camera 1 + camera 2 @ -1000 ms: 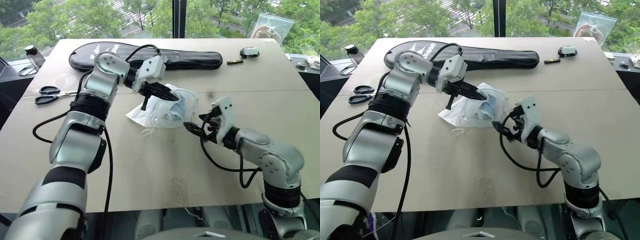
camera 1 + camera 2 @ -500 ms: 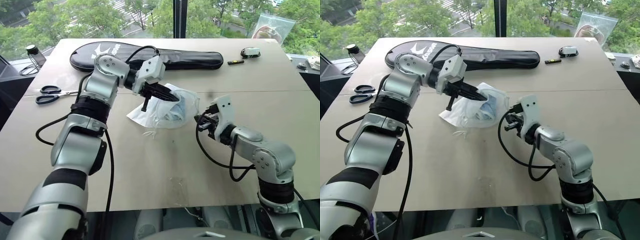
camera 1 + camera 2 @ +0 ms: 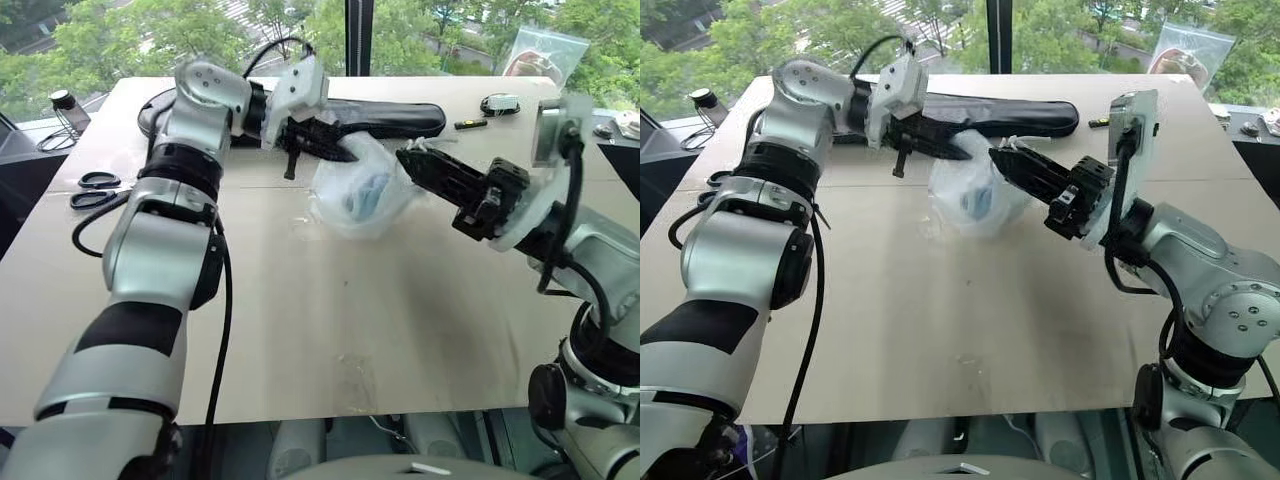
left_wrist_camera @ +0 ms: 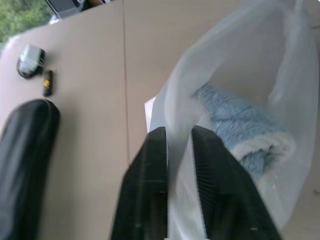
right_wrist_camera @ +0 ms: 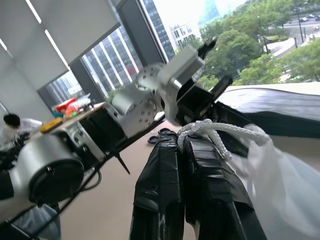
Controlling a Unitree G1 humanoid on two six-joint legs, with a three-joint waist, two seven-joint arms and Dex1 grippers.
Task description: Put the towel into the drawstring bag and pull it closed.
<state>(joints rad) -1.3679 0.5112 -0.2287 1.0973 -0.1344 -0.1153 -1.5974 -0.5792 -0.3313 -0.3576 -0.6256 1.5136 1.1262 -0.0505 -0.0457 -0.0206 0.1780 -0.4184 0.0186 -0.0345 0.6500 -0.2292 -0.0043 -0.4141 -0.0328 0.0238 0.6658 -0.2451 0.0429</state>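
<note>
bag: drawstring bag (image 3: 362, 195) hangs lifted off the tabletop, nearer its far edge | towel (image 4: 242, 131) sits inside it | left gripper (image 4: 178, 139) pinches the bag's rim | right gripper (image 5: 181, 141) clamped tight on the white cord (image 5: 212, 131)

Daylight floods in through the windows (image 3: 420, 35) behind the table (image 3: 300, 330), leaving the scene bright and evenly lit. The pale tabletop carries only soft, faint shadows under the arms. The trees outside look slightly washed out. In the head views, the right gripper (image 3: 415, 160) is a little smeared by motion blur. In the left wrist view, the black fingers (image 4: 150, 185) and the drawstring bag (image 4: 250, 75) are soft and out of focus. In the right wrist view, the sky glares white.
</note>
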